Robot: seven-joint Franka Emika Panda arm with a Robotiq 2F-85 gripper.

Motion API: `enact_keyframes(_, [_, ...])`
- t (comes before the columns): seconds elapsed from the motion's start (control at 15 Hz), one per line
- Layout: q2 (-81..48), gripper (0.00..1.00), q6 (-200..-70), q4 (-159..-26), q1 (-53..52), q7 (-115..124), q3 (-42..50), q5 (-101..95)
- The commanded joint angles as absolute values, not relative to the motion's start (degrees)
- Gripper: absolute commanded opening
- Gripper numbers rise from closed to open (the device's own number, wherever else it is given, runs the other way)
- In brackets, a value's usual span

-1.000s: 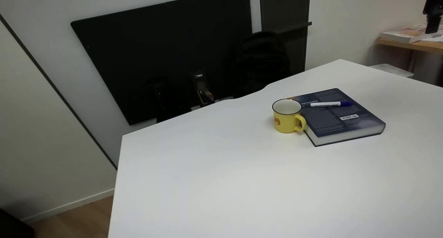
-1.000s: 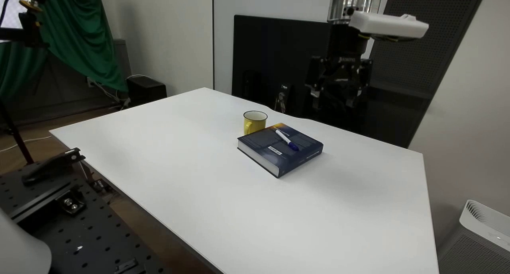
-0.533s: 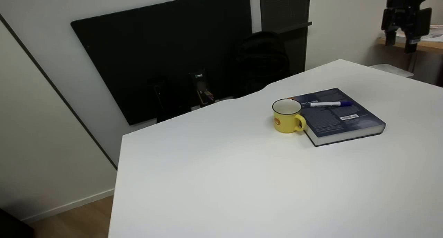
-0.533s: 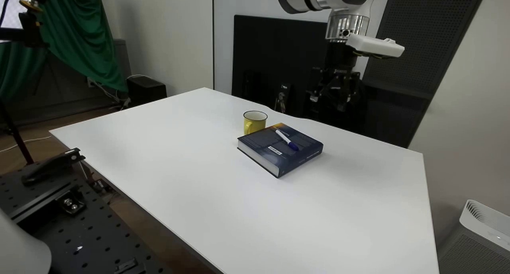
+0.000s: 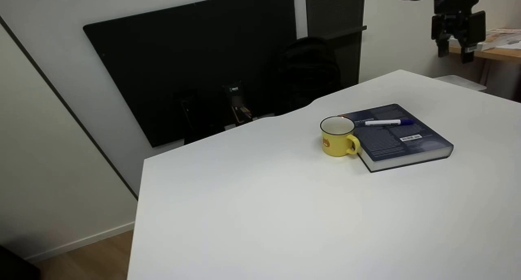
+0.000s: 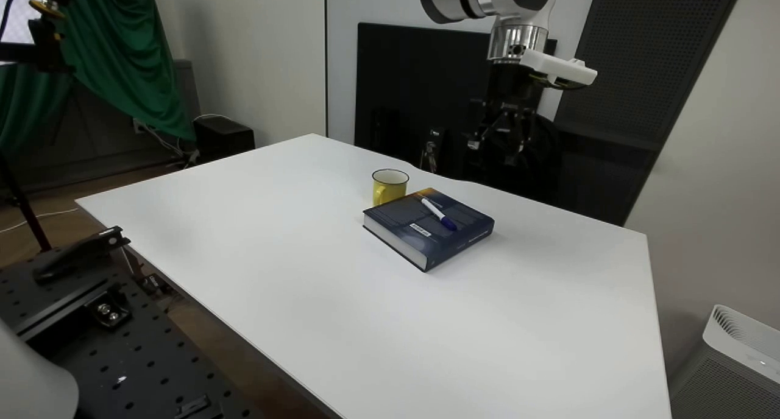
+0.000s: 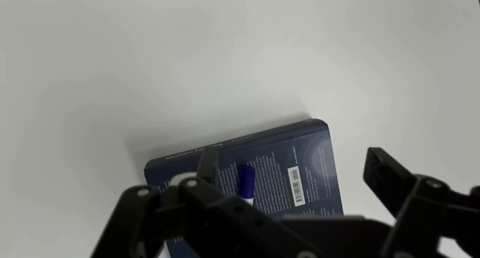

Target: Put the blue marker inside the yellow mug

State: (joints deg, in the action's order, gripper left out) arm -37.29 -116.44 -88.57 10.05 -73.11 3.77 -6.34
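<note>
Tool (image 5: 455, 55) with its fingers spread and nothing between them hangs in the air, higher than the worktop (image 5: 252, 215) and well apart from the blue marker (image 5: 388, 122). The marker lies flat on the dark blue book (image 5: 388, 146); the yellow mug (image 5: 337, 145) stands upright just beside that book, though whether the two touch cannot be told. In the wrist view, the marker's blue end shows through the gap between the fingers, nearer the one at picture left, while most of the barrel is hidden behind the tool. Reaching for the marker appears to be the step in hand, with the grasp and the drop into the mug not yet done. The next move likely calls for centring over the barrel, coming down with a finger on each side, and closing without scraping the book; then, tipping one end into the mug.
</note>
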Motion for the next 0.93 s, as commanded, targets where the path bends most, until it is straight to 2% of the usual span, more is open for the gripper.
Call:
enact_keyframes(0.0, [-37.33,1.00,-116.18,-88.35,10.89,-72.76,2.81,-7.09])
enact_keyframes(0.33, [-37.34,1.00,-116.15,-88.31,10.91,-72.77,2.82,-7.18])
enact_keyframes(0.87, [-45.88,1.00,-122.45,-85.21,9.68,-72.97,0.81,-8.08])
